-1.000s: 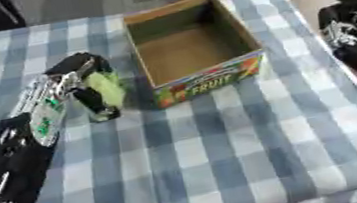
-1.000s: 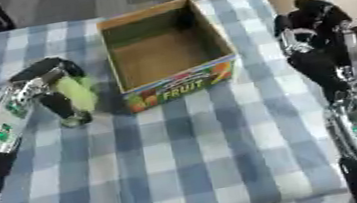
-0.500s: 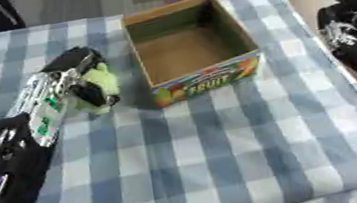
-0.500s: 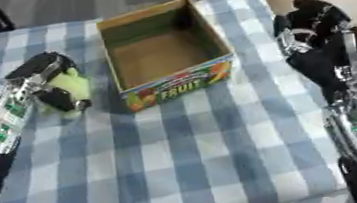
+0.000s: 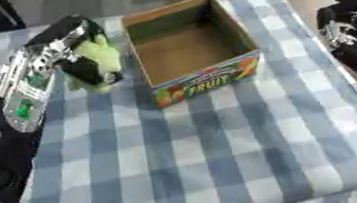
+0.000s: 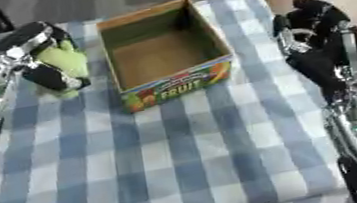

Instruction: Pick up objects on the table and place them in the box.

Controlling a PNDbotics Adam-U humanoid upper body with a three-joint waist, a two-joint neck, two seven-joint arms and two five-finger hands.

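Since a second ago the left hand (image 5: 67,46) has carried the yellow-green object (image 5: 98,60) up and closer to the fruit box (image 5: 194,45), fingers curled around it just left of the box's near-left wall. The carry step is in hand; next it must pass over the wall and let go inside. Right of the box, the right hand (image 6: 318,34) hangs idle over the bare wooden tabletop, fingers relaxed.

Green object (image 5: 98,60) half behind left robot hand (image 5: 63,45)
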